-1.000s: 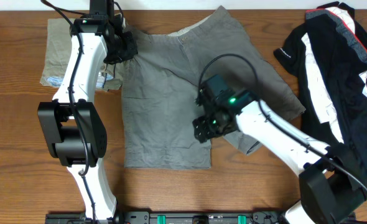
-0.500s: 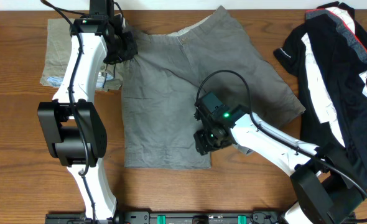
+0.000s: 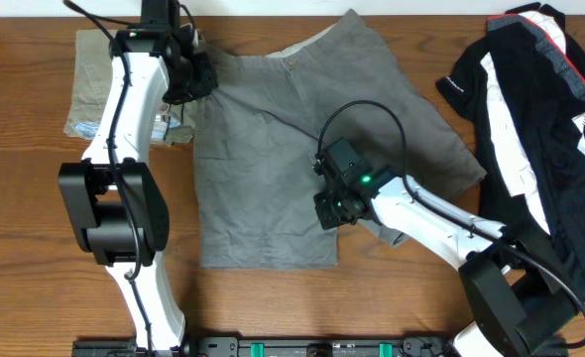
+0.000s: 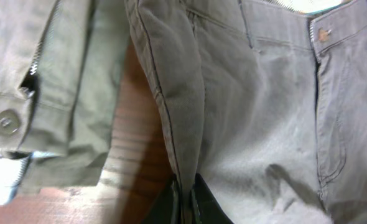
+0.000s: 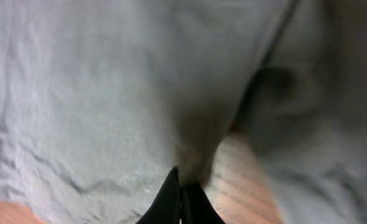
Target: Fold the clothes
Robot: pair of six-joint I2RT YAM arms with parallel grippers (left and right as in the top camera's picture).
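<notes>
The grey shorts (image 3: 273, 149) lie spread mid-table, buttoned waistband (image 4: 322, 34) at the far side, one leg pointing at the front edge, the other angled right. My left gripper (image 3: 197, 77) sits at the waistband's left corner, shut on a raised fold of the grey cloth (image 4: 185, 198). My right gripper (image 3: 330, 212) is at the inner edge of the near leg, by the crotch, shut on a pinch of grey cloth (image 5: 185, 190). Bare wood (image 5: 249, 180) shows just right of that pinch.
Folded khaki shorts (image 3: 99, 89) lie at the far left, close to the left gripper (image 4: 46, 93). A black top with white and red stripes (image 3: 540, 119) is heaped at the right, beside the right arm's base.
The right gripper's jaws have closed on the grey cloth at the near leg's inner edge, after dipping slightly toward the front. The left gripper has held still.
</notes>
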